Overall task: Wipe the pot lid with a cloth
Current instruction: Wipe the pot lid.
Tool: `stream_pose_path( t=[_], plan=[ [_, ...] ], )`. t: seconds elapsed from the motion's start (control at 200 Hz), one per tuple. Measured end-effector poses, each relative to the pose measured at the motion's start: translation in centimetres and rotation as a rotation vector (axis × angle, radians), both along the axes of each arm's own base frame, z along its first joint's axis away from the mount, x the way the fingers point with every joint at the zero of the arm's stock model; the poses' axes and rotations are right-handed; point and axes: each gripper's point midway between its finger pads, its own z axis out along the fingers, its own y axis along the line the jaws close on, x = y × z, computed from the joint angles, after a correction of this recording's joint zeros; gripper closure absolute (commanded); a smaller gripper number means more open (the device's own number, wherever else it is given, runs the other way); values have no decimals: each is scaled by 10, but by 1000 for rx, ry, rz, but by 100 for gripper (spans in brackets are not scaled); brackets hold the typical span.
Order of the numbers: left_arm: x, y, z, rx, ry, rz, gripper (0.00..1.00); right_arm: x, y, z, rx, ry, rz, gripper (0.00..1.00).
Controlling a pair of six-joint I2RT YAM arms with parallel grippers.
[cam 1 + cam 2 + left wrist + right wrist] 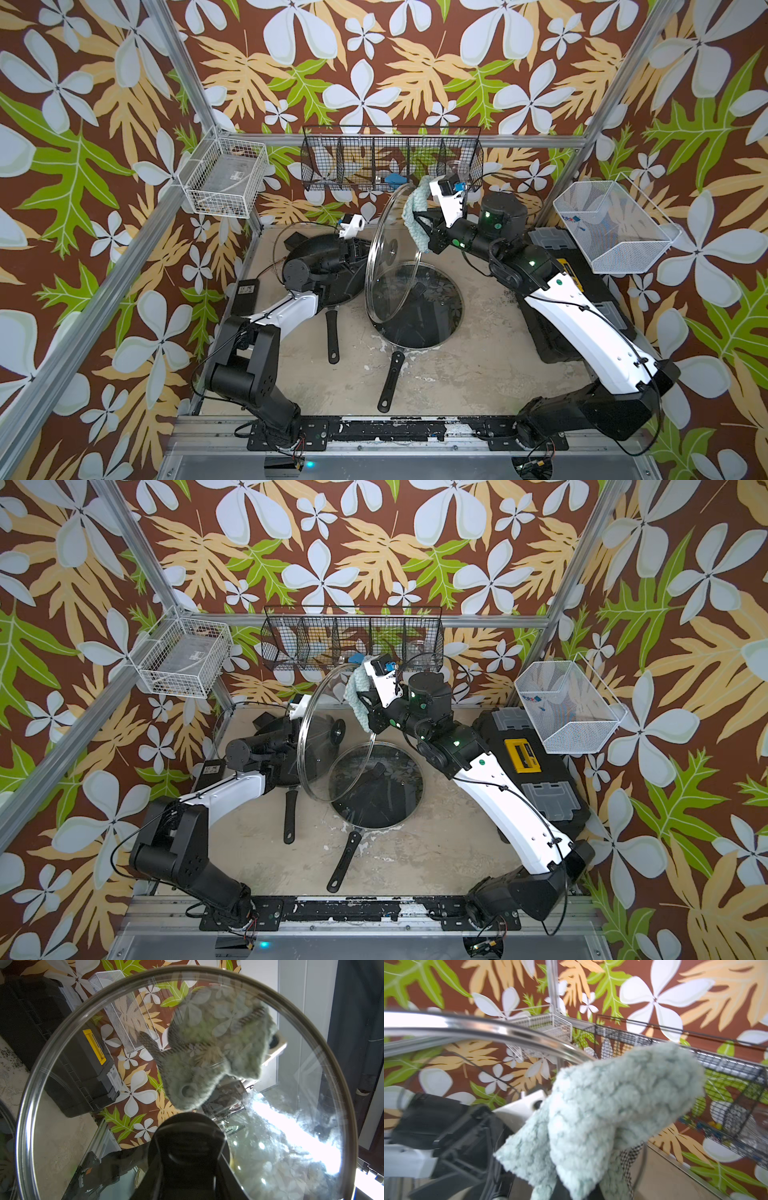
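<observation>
The left fingers (151, 1170) grip the pot lid (384, 272) by its handle (187, 1135), on edge over the table (478, 365). The right fingers (424, 224) pinch the cloth (414, 210) against its upper glass. Push too hard and the lid could twist loose.

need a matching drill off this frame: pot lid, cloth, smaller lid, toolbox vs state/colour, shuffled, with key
1. pot lid
2. cloth
3. smaller lid
4. toolbox

A. lying flat
B. black, with a yellow latch
C. held up on edge
D. pale teal, pressed against glass

Pairs: 1-C, 2-D, 3-A, 4-B
</observation>
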Motion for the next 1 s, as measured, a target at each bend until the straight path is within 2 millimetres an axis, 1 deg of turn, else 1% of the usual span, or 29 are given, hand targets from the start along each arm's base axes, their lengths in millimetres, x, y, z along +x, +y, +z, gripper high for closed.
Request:
stream_pose_path(
  t=[0.105, 0.205, 0.301, 0.336, 0.391, 0.461, 0.551, 0.616, 0.726, 0.792, 0.837, 0.872, 0.912, 0.952, 0.997],
  plan=[
    [0, 0, -1, 0, 1, 0, 100, -40, 21, 17, -9, -51, 101, 100],
    [0, 0, -1, 0, 1, 0, 100, -75, 37, 18, -33, -73, 185, 100],
    [0, 0, -1, 1, 1, 0, 100, -102, 48, 3, -66, -68, 262, 100],
    [0, 0, -1, 1, 1, 0, 100, -107, 49, -4, -80, -62, 278, 100],
    [1, 0, -1, 1, 3, 0, 100, -109, 51, -15, -105, -49, 283, 100],
    [1, 0, -2, 2, 5, 0, 100, -102, 49, -22, -130, -42, 243, 100],
    [1, 0, -1, 1, 4, 0, 100, -83, 42, -17, -128, -52, 173, 100],
    [1, 0, -1, 1, 4, 0, 100, -59, 29, -8, -101, -57, 99, 100],
    [1, 0, -1, 1, 4, 0, 100, -11, 0, 7, -46, -47, -47, 100],
    [1, 0, -1, 1, 4, -1, 100, 11, -11, 11, -21, -30, -97, 100],
    [1, 0, -2, 1, 4, -1, 100, 22, -14, 10, -11, -14, -116, 100],
    [1, 0, -1, 1, 4, 0, 100, 26, -14, 7, -8, 0, -117, 100],
    [1, 0, -1, 1, 4, -1, 100, 26, -12, 3, -8, 16, -103, 100],
    [1, 0, -1, 1, 4, -1, 100, 21, -7, -2, -10, 29, -70, 100],
    [1, 0, -1, 1, 4, -1, 100, 10, 0, -6, -12, 36, -27, 100]
  ],
)
